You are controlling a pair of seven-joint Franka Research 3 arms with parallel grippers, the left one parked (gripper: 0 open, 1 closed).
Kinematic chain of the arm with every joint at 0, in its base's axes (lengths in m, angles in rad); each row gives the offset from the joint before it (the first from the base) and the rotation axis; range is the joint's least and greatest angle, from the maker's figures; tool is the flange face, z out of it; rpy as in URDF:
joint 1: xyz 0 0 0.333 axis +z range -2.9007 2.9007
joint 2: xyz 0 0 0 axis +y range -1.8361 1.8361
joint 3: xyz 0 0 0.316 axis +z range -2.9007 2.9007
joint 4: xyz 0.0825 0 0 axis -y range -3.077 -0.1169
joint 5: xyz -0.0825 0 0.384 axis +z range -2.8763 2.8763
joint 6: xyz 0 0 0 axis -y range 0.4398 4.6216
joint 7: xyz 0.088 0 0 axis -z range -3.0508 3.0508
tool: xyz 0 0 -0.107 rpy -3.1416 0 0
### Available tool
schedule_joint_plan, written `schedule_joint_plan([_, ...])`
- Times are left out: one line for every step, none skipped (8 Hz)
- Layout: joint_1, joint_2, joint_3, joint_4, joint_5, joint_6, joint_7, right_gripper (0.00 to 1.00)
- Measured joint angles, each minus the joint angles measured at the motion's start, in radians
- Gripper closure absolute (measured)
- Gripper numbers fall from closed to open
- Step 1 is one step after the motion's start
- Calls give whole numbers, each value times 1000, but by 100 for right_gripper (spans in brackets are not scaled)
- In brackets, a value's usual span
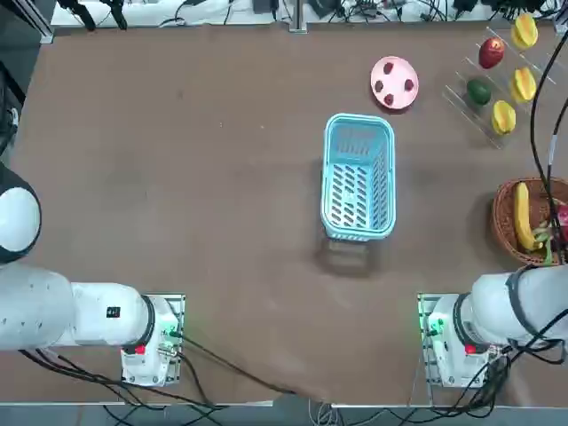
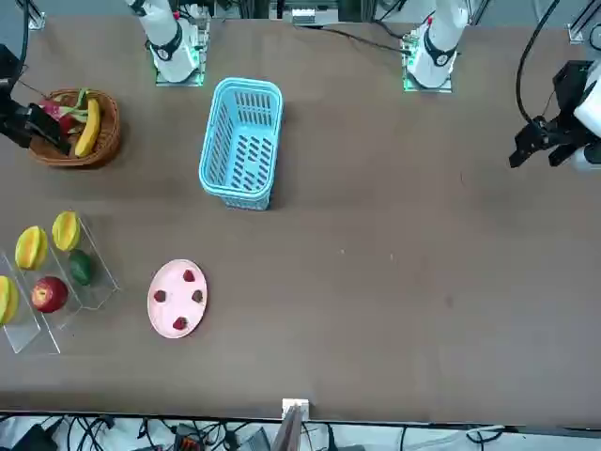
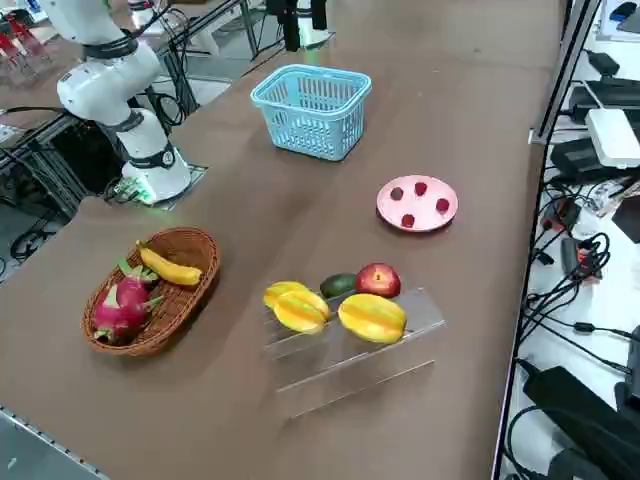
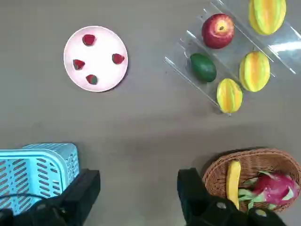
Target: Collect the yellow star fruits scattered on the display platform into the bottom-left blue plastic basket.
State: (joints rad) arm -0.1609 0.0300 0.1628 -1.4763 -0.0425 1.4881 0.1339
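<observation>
None of the collecting is done yet, as far as the views show: the light blue slotted plastic basket stands empty near the middle of the brown table, and all three ridged yellow-orange star fruits remain on the clear stepped acrylic display stand at the far right side. One star fruit and a second sit on the ledges beside a dark green avocado-like fruit, and the third lies on the step past the red apple. The right gripper hangs high over the table between the basket and a brown woven wicker basket (which holds a banana and a pink dragon fruit, neither wanted here), its fingers spread wide and holding nothing. A pink round plate with small red berries lies well apart from the stand. Judging from this, three reach-grasp-carry-drop rounds are left, starting with a descent toward the stand.
</observation>
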Motion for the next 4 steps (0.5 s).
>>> schedule_joint_plan([0,0,0,0,-4,0,0,0])
schedule_joint_plan([1,0,0,0,-9,1,0,0])
schedule_joint_plan([1,0,0,0,-13,1,0,0])
schedule_joint_plan([3,1,0,0,-15,0,0,0])
